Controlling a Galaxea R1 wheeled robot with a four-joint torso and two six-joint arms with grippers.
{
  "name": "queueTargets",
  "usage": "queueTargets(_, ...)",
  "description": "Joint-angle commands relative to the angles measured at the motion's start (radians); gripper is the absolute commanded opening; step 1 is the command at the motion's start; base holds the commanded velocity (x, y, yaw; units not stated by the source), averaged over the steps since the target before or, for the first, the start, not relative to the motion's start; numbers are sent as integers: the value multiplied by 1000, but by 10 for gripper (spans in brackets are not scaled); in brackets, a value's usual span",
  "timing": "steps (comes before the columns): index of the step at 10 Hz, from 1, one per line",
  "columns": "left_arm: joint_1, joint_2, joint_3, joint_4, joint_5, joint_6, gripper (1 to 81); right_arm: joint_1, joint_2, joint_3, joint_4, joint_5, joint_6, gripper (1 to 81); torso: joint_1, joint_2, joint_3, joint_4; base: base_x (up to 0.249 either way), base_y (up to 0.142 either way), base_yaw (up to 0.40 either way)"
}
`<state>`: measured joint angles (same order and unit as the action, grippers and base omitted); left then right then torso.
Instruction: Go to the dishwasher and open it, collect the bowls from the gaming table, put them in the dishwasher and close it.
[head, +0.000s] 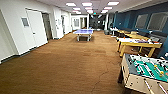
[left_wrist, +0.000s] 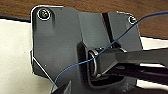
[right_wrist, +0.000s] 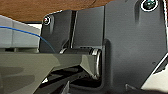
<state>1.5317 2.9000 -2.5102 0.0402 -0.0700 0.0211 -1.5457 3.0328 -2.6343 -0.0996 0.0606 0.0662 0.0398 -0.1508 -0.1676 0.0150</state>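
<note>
Standing at the head view's lower right, the gaming table (head: 146, 72) borders brown carpet (head: 67, 65).

1 gaming table (head: 146, 72), 1 ping-pong table (head: 83, 32), some yellow tables (head: 138, 43).

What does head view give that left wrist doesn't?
Head alone: the gaming table at near right, yellow tables beyond it, a blue ping-pong table far down the room, a white door on the left wall. Left wrist alone: a thin blue cable crossing the robot's own dark plate. Both: brown carpet.
</note>
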Motion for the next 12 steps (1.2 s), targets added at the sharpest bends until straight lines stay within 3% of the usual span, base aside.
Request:
queueTargets(1,-48,-1,7,-6,52,-4,811,45,5,10,-12,-50,-11,811,0,0,0,0,133,0,0)
queueTargets(12,-47,-1,7,-6,52,-4,811,43,5,8,-11,-50,-11,811,-1,-1,0,0,141,0,0)
